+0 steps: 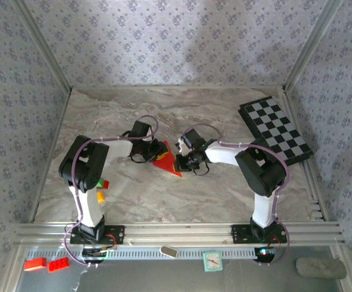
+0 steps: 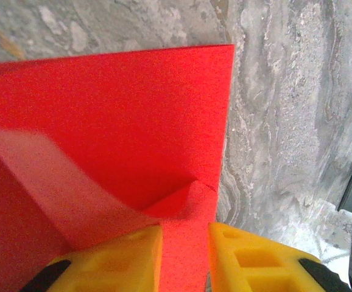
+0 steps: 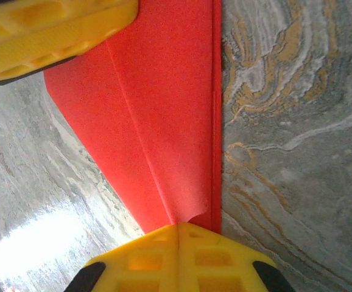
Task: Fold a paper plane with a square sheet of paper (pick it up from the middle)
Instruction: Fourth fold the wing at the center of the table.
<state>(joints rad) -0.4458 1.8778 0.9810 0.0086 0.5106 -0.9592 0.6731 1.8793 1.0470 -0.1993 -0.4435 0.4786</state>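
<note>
Sheet of paper (image 1: 165, 159) lies at centre frame on the worktop (image 1: 225, 194), already a pointed red wedge with a diagonal crease.

Left gripper (image 1: 150, 152) sits at the wedge's left side. In its wrist view the jaws stand slightly apart, red paper (image 2: 103, 134) running into the gap between the yellow fingers (image 2: 127, 261). Cannot tell whether it pinches; likely pinning the flap flat.

Right gripper (image 1: 181, 163) sits at the lower right. Its fingers (image 3: 139, 261) are fully together, tips on the end of the crease, where the paper (image 3: 158, 109) curls up a little. Probably holding the paper rather than pressing the fold sharp.

Plane is not finished.
</note>
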